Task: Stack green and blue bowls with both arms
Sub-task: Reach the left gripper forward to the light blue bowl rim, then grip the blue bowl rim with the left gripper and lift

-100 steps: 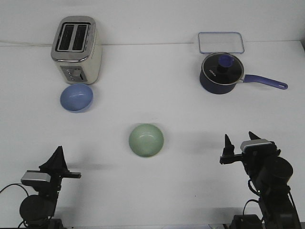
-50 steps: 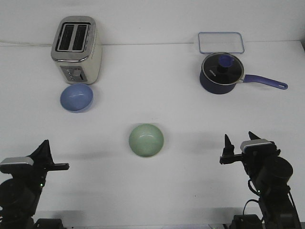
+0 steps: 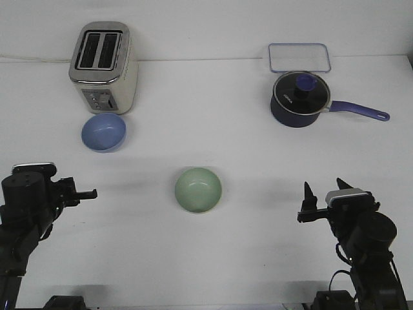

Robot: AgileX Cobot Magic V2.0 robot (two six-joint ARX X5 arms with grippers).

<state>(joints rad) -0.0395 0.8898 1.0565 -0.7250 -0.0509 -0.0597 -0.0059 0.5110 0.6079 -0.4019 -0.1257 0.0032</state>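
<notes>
White bench (image 3: 193, 271): left hand (image 3: 82, 192) has risen toward blue bowl (image 3: 103, 132), grip unclear; right hand (image 3: 321, 199) open, unmoved.

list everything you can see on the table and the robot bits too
toaster: 1, silver and cream, far left
blue bowl: 1, light blue, just in front of the toaster
green bowl: 1, pale green, centre of the table
saucepan: 1, dark navy with lid and long handle, far right
tray: 1, clear with blue rim, behind the saucepan
table: 1, white
left gripper: 1, black, near left, empty, fingers' gap hard to tell
right gripper: 1, black, near right, open, empty
</notes>
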